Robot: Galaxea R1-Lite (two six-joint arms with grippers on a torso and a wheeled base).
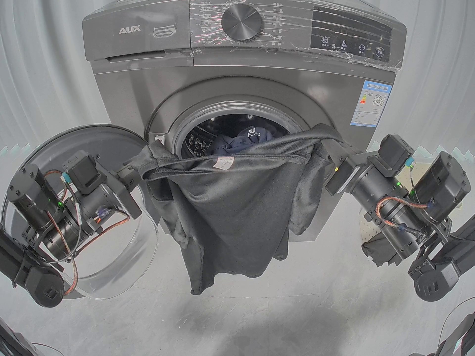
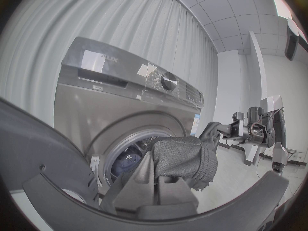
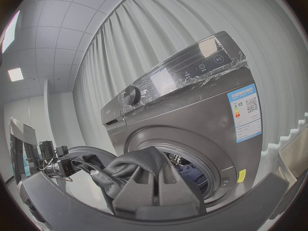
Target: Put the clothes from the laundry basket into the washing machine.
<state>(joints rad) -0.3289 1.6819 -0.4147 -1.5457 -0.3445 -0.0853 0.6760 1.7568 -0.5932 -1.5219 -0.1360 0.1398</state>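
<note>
A dark grey garment [image 1: 232, 208] hangs stretched in front of the washing machine [image 1: 237, 70] opening. My left gripper [image 1: 132, 170] is shut on its left end; my right gripper [image 1: 332, 150] is shut on its right end. A white label sits on the garment's upper hem. Inside the drum [image 1: 227, 137] lies dark blue clothing [image 1: 245, 138]. In the left wrist view the garment [image 2: 184, 158] bunches over my left gripper [image 2: 157, 185], with the right arm's gripper [image 2: 224, 129] farther off. In the right wrist view the garment [image 3: 138, 164] drapes over my right gripper [image 3: 156, 190].
The round machine door [image 1: 91, 194] stands swung open on the left, behind my left arm. A light-coloured laundry basket [image 1: 368, 226] with dark cloth sits low on the right, behind my right arm. Bare grey floor [image 1: 257, 317] lies below the hanging garment. Curtains surround the machine.
</note>
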